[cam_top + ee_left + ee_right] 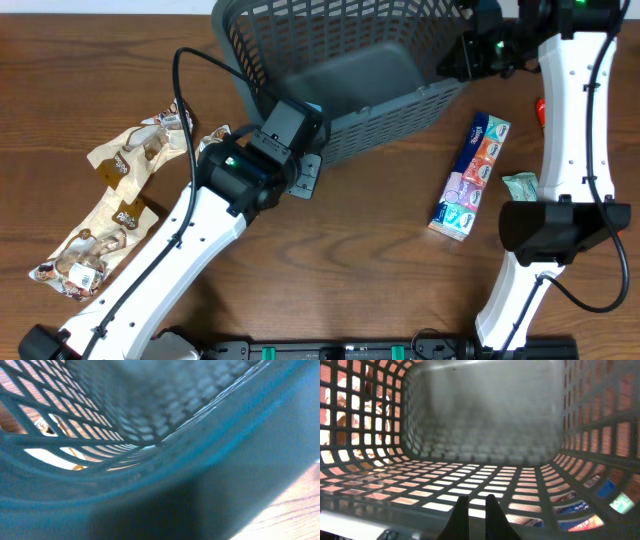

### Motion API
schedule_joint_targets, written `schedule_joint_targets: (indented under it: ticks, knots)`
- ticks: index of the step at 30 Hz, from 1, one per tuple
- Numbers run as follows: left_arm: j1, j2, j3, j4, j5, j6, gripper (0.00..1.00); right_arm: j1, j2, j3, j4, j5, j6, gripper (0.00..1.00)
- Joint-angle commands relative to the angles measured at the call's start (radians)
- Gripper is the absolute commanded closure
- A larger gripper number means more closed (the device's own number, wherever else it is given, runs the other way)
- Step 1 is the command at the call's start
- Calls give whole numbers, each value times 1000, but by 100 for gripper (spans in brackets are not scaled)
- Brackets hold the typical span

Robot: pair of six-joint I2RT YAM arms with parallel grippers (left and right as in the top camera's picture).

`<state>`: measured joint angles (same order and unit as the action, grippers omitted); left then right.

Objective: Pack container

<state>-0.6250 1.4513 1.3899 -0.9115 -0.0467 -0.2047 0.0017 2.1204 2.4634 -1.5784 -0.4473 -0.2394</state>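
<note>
The container (390,118) is a large dark grey lattice basket at the back centre of the table, tilted so its floor faces the overhead camera. My left gripper (304,173) is at its near left wall and appears shut on it. The left wrist view shows only the blurred container rim and lattice (150,420) filling the frame, with my fingers hidden. My right gripper (463,57) is at the container's right rim. In the right wrist view its fingers (472,504) are nearly together on the rim, looking into the empty container (485,425).
A strip of several brown and cream snack packets (115,215) lies at the left. A colourful multi-pack of tissues (470,176) lies at the right, with a small green packet (521,185) and a red object (540,108) beside the right arm.
</note>
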Motion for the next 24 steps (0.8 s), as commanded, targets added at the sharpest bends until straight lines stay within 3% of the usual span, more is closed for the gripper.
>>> schedule_joint_targets:
  ticks: [1,24]
  knots:
    - [26,-2,15,1,-22,26,94,20,9,-11,-9,26,-12,99]
    - [106,-2,15,43,-22,74,94,26,6,-11,-47,26,-11,99]
